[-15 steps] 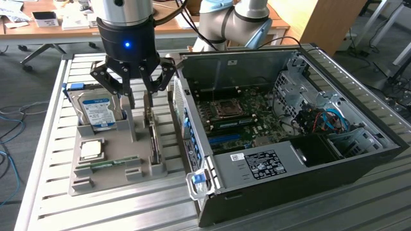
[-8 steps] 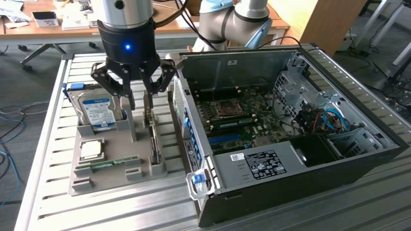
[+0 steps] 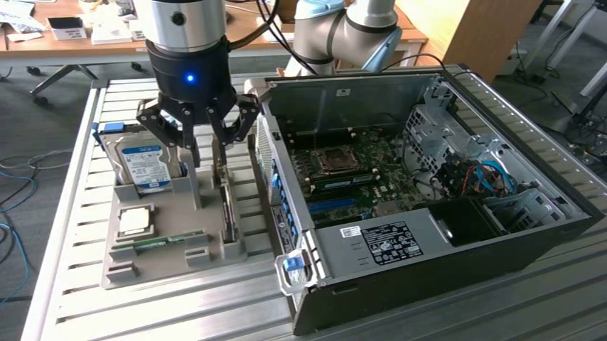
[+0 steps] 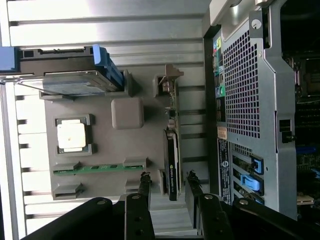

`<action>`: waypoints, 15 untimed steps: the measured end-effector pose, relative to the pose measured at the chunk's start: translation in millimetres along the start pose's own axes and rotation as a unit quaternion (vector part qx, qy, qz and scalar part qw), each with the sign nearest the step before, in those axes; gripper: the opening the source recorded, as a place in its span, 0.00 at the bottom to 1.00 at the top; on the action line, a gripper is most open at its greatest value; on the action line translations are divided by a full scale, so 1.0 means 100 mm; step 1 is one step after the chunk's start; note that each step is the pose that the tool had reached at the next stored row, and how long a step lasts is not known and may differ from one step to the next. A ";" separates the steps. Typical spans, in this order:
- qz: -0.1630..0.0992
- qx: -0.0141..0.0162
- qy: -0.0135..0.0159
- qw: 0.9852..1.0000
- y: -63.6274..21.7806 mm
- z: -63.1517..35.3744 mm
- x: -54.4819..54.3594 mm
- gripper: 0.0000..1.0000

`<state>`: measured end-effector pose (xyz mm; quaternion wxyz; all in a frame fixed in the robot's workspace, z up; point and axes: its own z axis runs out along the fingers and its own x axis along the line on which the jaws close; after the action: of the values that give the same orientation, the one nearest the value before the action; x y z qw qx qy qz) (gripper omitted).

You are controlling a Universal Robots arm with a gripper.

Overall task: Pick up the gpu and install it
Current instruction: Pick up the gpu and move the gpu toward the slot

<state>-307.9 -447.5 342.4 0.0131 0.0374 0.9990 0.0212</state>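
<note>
The gpu (image 3: pixel 227 206) stands on its long edge in a slot of the grey holder tray (image 3: pixel 142 266), close to the computer case. In the wrist view the gpu (image 4: pixel 172 160) appears as a thin dark card with a green board edge. My gripper (image 3: pixel 207 160) hangs straight above it, open. Its two black fingers (image 4: pixel 145 192) stand one on each side of the card's upper edge, with a gap between each finger and the card. Nothing is held in the gripper (image 4: pixel 168 189).
The tray also holds a hard drive (image 3: pixel 144 167) standing upright, a square processor (image 3: pixel 133 222) and a green memory stick (image 3: pixel 169 241). The open computer case (image 3: pixel 427 177) lies at the exterior view's right with its motherboard (image 3: pixel 351 170) exposed. Everything rests on a slatted metal table (image 3: pixel 190 305).
</note>
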 end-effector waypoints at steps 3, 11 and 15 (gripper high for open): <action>0.000 0.000 0.000 1.000 0.000 0.001 0.00 0.42; 0.000 0.000 0.000 1.000 -0.002 0.019 0.00 0.42; 0.000 0.000 0.000 1.000 -0.002 0.020 0.00 0.42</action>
<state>-307.9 -447.6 340.5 0.0132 0.0374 0.9990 0.0213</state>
